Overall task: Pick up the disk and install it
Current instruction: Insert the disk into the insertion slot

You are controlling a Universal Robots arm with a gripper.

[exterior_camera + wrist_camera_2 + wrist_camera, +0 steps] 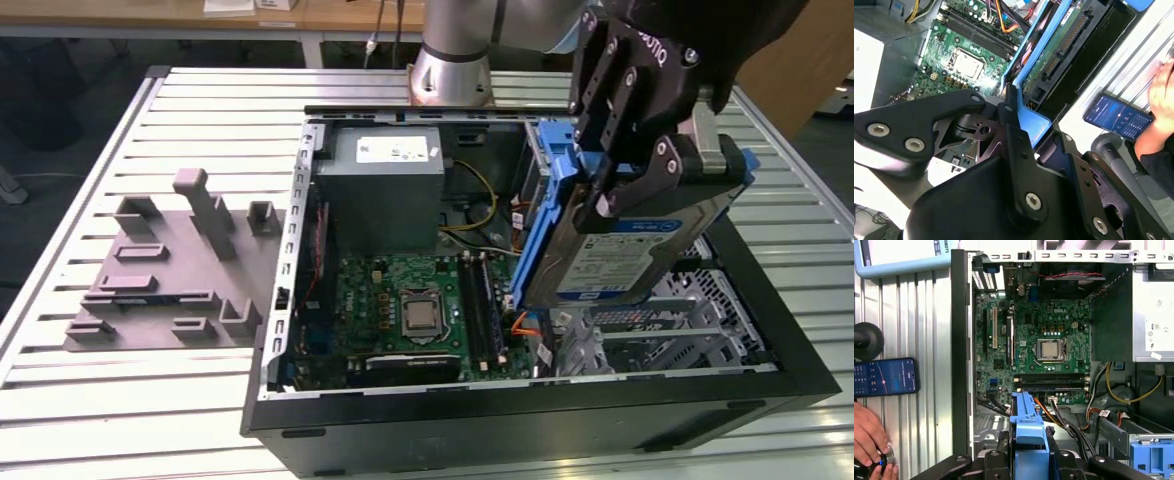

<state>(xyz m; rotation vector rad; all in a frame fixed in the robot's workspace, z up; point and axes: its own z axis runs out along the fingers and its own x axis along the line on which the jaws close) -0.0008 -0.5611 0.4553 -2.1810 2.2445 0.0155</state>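
We see the arm's gripper [651, 185] clamped on the disk [617, 262], its black fingers closed across the silver body and the blue frame. The disk hangs on edge, label facing the exterior camera, over the open computer case [534, 425]. It sits toward the exterior view's right of the opening, with its lower end down beside the green motherboard [414, 300]. We cannot tell whether it touches anything inside.

The case lies on its side on a slatted metal table [120, 400], with the grey power supply [387, 190] at its far end. The arm's base [447, 65] is just beyond that. At the exterior view's left, well apart from the case, a grey moulded fixture [174, 270] rests on the slats.

In the first wrist view a lit phone [885, 376] lies flat on the slats just beside the case wall. Near it, a person's hand [869, 432] rests on a small round knob. A wooden desk [160, 12] stands across the far side of the room, beyond the table.
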